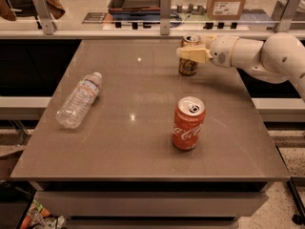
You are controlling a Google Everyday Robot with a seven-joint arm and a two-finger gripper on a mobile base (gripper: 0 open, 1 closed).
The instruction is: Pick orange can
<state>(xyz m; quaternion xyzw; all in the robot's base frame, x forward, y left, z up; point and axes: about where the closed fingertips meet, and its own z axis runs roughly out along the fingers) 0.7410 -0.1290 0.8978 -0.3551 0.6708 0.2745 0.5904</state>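
We see the gripper [187, 53] at the far right of the table [119, 147], reaching in from the right at the upper part of the orange can [188, 68], which stands upright there. We cannot tell whether it is clamped on the can or only set around it. Nearer to us a red Coca-Cola can [188, 124] stands upright, and a clear water bottle [80, 99] lies on its side at the left.

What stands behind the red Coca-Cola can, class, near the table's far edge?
The orange can stands upright there on the table. The gripper sits across its upper half, hiding that part of its side.
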